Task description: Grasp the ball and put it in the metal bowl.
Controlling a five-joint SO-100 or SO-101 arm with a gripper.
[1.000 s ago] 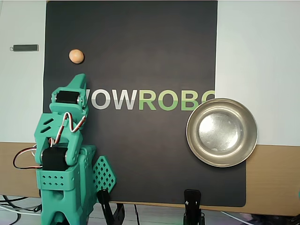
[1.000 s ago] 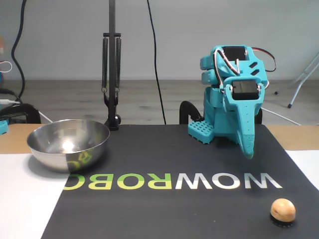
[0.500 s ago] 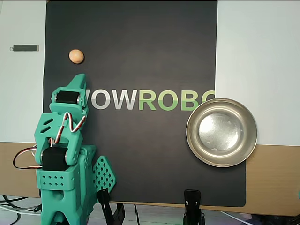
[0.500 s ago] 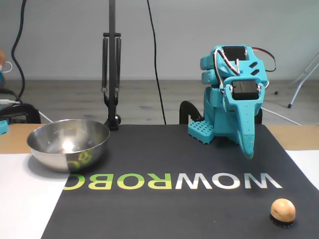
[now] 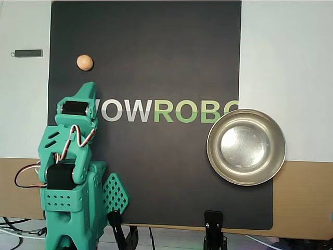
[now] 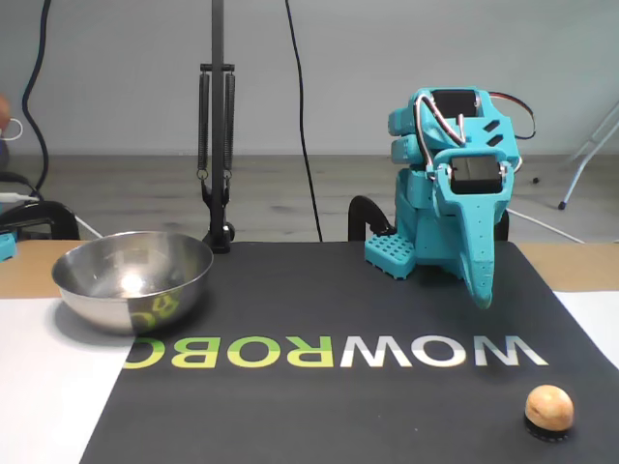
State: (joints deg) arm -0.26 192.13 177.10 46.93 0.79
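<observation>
From the overhead camera I see the ball (image 5: 85, 62) lying on the black mat (image 5: 156, 52), near the mat's upper left corner and above the white W of the printed lettering (image 5: 169, 111). In the fixed view the ball (image 6: 548, 407) sits at the lower right of the mat (image 6: 319, 309), resting on a small dark ring, below and to the right of the last letter of the lettering (image 6: 338, 352). Nothing touches it.

My gripper (image 5: 87, 89) is folded down on the arm (image 5: 70, 172), its pointed tip aimed toward the ball but stopping short of it, with bare mat between the two. In the fixed view the gripper (image 6: 482, 295) hangs nose-down in front of the teal arm (image 6: 447, 193), its tip just above the mat and well apart from the ball. The fingers look pressed together into one point and they pinch nothing.

The metal bowl (image 5: 246, 147) lies far across the mat from the ball, at the right in the overhead view, covering the end of the lettering and overhanging the mat's right edge. In the fixed view the bowl (image 6: 132, 280) stands at the left, upright and empty.

A small dark bar (image 5: 28, 53) lies on the white surface left of the mat in the overhead view
</observation>
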